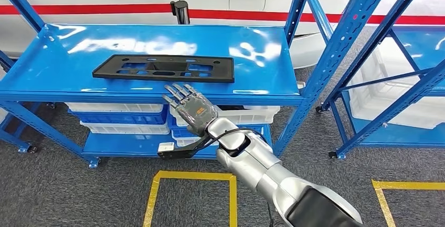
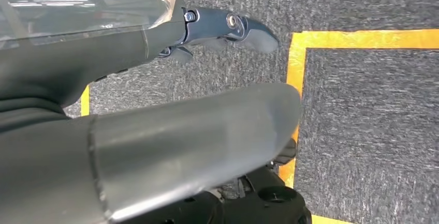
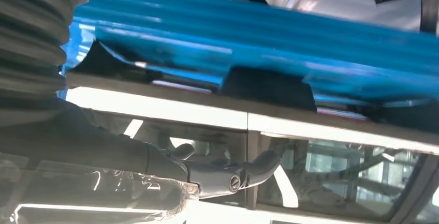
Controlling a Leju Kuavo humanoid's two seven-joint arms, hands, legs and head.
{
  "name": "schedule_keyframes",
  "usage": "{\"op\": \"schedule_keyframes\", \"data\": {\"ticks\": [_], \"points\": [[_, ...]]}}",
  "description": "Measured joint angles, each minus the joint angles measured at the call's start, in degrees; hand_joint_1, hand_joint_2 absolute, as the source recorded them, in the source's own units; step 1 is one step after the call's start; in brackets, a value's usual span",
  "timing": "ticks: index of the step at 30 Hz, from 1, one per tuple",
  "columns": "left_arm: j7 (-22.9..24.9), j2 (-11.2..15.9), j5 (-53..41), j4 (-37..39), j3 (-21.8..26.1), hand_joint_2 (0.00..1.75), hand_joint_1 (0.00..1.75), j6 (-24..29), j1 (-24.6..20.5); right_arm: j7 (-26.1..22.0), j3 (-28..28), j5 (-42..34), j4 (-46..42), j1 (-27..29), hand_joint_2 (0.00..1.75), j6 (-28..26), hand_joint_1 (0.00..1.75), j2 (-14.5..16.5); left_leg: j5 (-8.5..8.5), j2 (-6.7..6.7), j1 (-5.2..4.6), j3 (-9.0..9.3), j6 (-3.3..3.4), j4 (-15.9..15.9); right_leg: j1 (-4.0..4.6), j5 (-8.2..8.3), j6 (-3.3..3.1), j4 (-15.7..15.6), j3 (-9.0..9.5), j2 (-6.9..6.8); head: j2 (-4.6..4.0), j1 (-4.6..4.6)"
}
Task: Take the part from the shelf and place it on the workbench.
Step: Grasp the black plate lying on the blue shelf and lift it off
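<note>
Right hand [image 1: 190, 107]: raised in front of the near edge of the blue shelf [image 1: 63, 75], fingers spread and extended, holding nothing, fingertips just short of the part. Small orange mark visible on the back of the hand; not legible. Silver right forearm [image 1: 262, 169] entering from the lower right, with a black bracket at the wrist.

Black flat part [image 1: 163, 68]: long, rectangular, with several cut-outs, lying flat on the top deck of the shelf, just beyond the fingertips, apart from them. No legible writing on it.

Below the top deck: white bins [image 1: 120, 117] stacked on the lower level. To the right: a second blue rack [image 1: 378, 54] with a white bin. Far side: white body panel with a red stripe [image 1: 105, 9]. Near side: grey carpet with yellow floor tape [image 1: 189, 175].

Left hand [image 2: 155, 131]: seen close from the wrist, hanging over the carpet and yellow tape, holding nothing; spread or curled, cannot tell.
</note>
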Motion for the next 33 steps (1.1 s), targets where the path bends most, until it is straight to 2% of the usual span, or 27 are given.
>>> {"op": "schedule_keyframes", "data": {"ticks": [1, 2, 3, 4, 5, 6, 7, 9, 11, 12, 13, 15, 16, 17, 18, 20, 21, 22, 25, 27, 29, 31, 32, 33], "points": [[0.0, -0.1, -0.2, 0.0, 0.0, 0.0, 0.0, 0.0, 0.0, 0.0, 0.0, 0.0, 0.0, 0.2, 1.75, 0.0, 0.0, -0.1, -0.22, -0.08, 0.01, 0.17, -0.05, 0.0, -0.1, -0.22, 0.3, 2.3, -1.77, -0.01, 0.0, 0.0], [0.1, -0.1, -0.4, 0.0, 0.0, 0.0, 0.0, 0.1, 0.1, 0.0, 0.0, 0.0, 0.0, 0.4, 1.75, 0.0, 0.0, -0.3, -0.47, -0.16, 0.03, 0.42, -0.15, 0.1, -0.24, 0.54, 0.83, 2.4, -2.5, -0.04, 0.0, 0.0], [0.2, -0.2, -0.5, 0.0, 0.0, 0.0, 0.0, 0.1, 0.1, 0.0, 0.0, 0.0, 0.0, 0.5, 1.75, 0.0, 0.0, -0.3, -0.79, -0.22, 0.06, 0.77, -0.33, 0.2, -0.46, 2.28, 1.52, 0.1, -2.01, -0.1, 0.0, 0.0], [0.2, -0.3, -0.6, 0.0, -0.1, 0.0, 0.0, 0.1, 0.1, 0.1, 0.0, 0.1, 0.0, 0.6, 1.75, -0.1, 0.0, -0.4, -1.17, -0.28, 0.12, 1.2, -0.55, 0.3, -0.7, 4.62, 2.21, -3.9, -0.51, -0.23, 0.0, 0.0], [0.3, -0.3, -0.6, 0.0, -0.1, 0.0, 0.0, 0.2, 0.1, 0.1, 0.0, 0.1, 0.0, 0.6, 1.75, -0.1, 0.0, -0.4, -1.59, -0.33, 0.1, 1.59, -0.86, 0.4, -0.89, 6.56, 2.55, -7.8, 1.1, -0.38, 0.0, -0.02], [0.3, -0.3, -0.7, 0.1, -0.1, 0.0, 0.0, 0.2, 0.1, 0.1, -0.1, 0.1, 0.0, 0.5, 1.75, -0.2, 0.0, -0.4, -1.98, -0.37, 0.06, 1.84, -1.21, 0.5, -0.97, 7.91, 2.53, -10.9, 2.5, -0.49, 0.0, -0.03], [0.4, -0.3, -0.8, 0.1, -0.1, 0.0, 0.0, 0.2, 0.0, 0.2, -0.1, 0.1, 0.0, 0.5, 1.75, -0.4, 0.0, -0.4, -2.26, -0.4, 0.04, 1.95, -1.54, 0.7, -0.94, 8.47, 2.19, -12.6, 3.29, -0.54, 0.0, -0.04], [0.5, -0.4, -1.0, 0.1, -0.1, 0.0, 0.0, 0.2, 0.0, 0.3, -0.3, 0.2, -0.2, 0.5, 1.75, -0.7, 0.0, -0.4, -2.56, -0.38, 0.1, 1.97, -2.14, 0.6, -0.67, 8.34, 1.15, -13.0, 3.59, -0.41, 0.0, -0.09], [0.5, -0.4, -1.2, 0.1, -0.1, 0.0, 0.0, 0.2, 0.0, 0.3, -0.6, 0.1, -0.6, 0.5, 1.75, -1.0, 0.0, -0.3, -3.13, -0.3, 0.38, 1.68, -2.71, 1.2, -0.9, 8.2, 0.31, -13.1, 3.85, -0.27, 0.0, -0.14], [0.6, -0.4, -1.2, 0.1, -0.1, 0.0, 0.0, 0.2, -0.1, 0.3, -0.8, 0.1, -0.9, 0.4, 1.75, -1.1, 0.0, -0.2, -3.97, -0.23, 0.48, 0.99, -3.01, 2.7, -1.08, 8.09, -0.06, -13.2, 4.11, -0.22, 0.0, -0.18], [0.6, -0.4, -1.4, 0.1, -0.1, 0.0, 0.0, 0.2, -0.1, 0.3, -0.9, 0.1, -1.1, 0.4, 1.75, -1.2, 0.0, 0.0, -5.3, -0.18, 0.6, -0.41, -3.31, 5.5, -1.23, 7.92, -0.43, -13.3, 4.41, -0.22, 0.0, -0.21], [0.6, -0.5, -1.6, 0.1, -0.2, 0.0, 0.0, 0.2, 0.0, 0.2, -1.1, -0.1, -1.4, 0.3, 1.75, -1.3, 0.0, 0.2, -8.26, -0.13, 0.7, -4.8, -3.73, 13.5, -1.11, 7.52, -0.98, -13.2, 4.87, -0.25, 0.0, -0.26], [0.5, -0.4, -1.7, 0.1, -0.2, 0.0, 0.0, 0.2, 0.0, 0.1, -1.1, -0.2, -1.5, 0.3, 1.75, -1.3, 0.0, 0.2, -8.88, -0.12, 0.72, -6.88, -3.83, 16.7, -1.04, 7.35, -1.13, -13.2, 5.06, -0.25, 0.0, -0.26], [0.5, -0.4, -1.7, 0.1, -0.2, 0.0, 0.0, 0.2, 0.1, -0.1, -1.1, -0.3, -1.5, 0.3, 1.75, -1.3, 0.0, 0.3, -8.33, -0.12, 0.72, -8.1, -3.81, 17.8, -0.99, 7.16, -1.2, -13.2, 5.27, -0.21, 0.0, -0.26], [0.5, -0.4, -1.7, 0.1, -0.2, 0.0, 0.0, 0.2, 0.1, -0.3, -1.1, -0.4, -1.7, 0.4, 1.75, -1.3, 0.0, 0.4, -6.53, -0.12, 0.72, -8.08, -3.68, 16.4, -0.97, 6.95, -1.19, -13.2, 5.56, -0.12, 0.0, -0.27], [0.5, -0.3, -1.7, 0.1, -0.2, 0.0, 0.0, 0.2, 0.0, -0.5, -1.2, -0.5, -2.0, 0.3, 1.75, -1.4, 0.0, 0.7, -1.58, -0.1, 0.7, -5.28, -3.2, 8.8, -0.96, 6.44, -0.94, -13.3, 6.28, 0.07, 0.0, -0.25], [0.5, -0.2, -1.7, 0.1, -0.2, 0.0, 0.0, 0.2, 0.0, -0.6, -1.2, -0.5, -2.1, 0.2, 1.75, -1.4, 0.0, 0.8, 0.01, -0.1, 0.56, -3.7, -2.96, 5.2, -0.76, 6.2, -0.72, -13.2, 6.5, 0.14, 0.0, -0.25], [0.6, -0.2, -1.7, 0.1, -0.2, 0.0, 0.0, 0.2, -0.1, -0.7, -1.3, -0.6, -2.2, 0.1, 1.75, -1.5, 0.0, 1.0, 0.67, -0.11, 0.42, -2.62, -2.73, 3.0, -0.63, 6.03, -0.47, -13.2, 6.53, 0.18, 0.0, -0.26], [0.6, -0.3, -1.7, 0.2, -0.2, 0.0, 0.0, 0.4, -0.1, -0.7, -1.3, -0.7, -2.3, -0.1, 1.75, -1.6, 0.0, 1.3, 0.35, -0.22, 0.08, -1.89, -2.08, 1.6, -0.37, 5.74, 0.37, -13.4, 6.35, 0.16, 0.0, -0.24], [0.6, -0.4, -1.7, 0.2, -0.1, 0.0, 0.0, 0.5, 0.0, -0.8, -1.4, -0.8, -2.6, -0.2, 1.75, -1.7, 0.0, 1.5, 0.4, -0.21, 0.2, -1.34, -1.45, 1.1, -0.29, 4.86, 0.76, -11.9, 5.69, 0.03, 0.0, -0.18], [0.7, -0.5, -1.7, 0.2, -0.1, 0.0, 0.0, 0.7, -0.1, -0.8, -1.5, -0.9, -2.7, -0.4, 1.75, -1.7, 0.0, 1.5, 0.29, -0.16, 0.27, -0.83, -0.77, 0.7, -0.33, 2.5, 0.54, -5.7, 2.43, -0.09, 0.0, -0.11], [0.8, -0.6, -1.7, 0.2, -0.1, 0.0, 0.0, 0.8, -0.2, -0.9, -1.6, -1.1, -2.7, -0.2, 1.75, -1.8, 0.0, 1.4, -0.01, -0.2, 0.23, -0.61, -0.36, 0.7, -0.35, 0.29, 0.43, 2.1, -2.26, -0.1, 0.0, -0.08], [0.9, -0.7, -1.8, 0.2, -0.1, 0.0, 0.0, 0.9, -0.1, -0.9, -1.6, -1.2, -2.7, 0.0, 1.75, -1.8, 0.0, 1.3, -0.17, -0.23, 0.22, -0.47, -0.31, 0.7, -0.36, 0.24, 0.68, 3.9, -3.66, -0.1, 0.0, -0.08], [1.0, -0.7, -1.8, 0.2, -0.1, 0.0, 0.0, 0.8, -0.1, -1.0, -1.6, -1.3, -2.7, 0.1, 1.75, -1.8, 0.0, 1.2, -0.34, -0.29, 0.21, -0.27, -0.36, 0.8, -0.37, 1.14, 1.12, 3.3, -3.85, -0.1, 0.0, -0.08]]}}
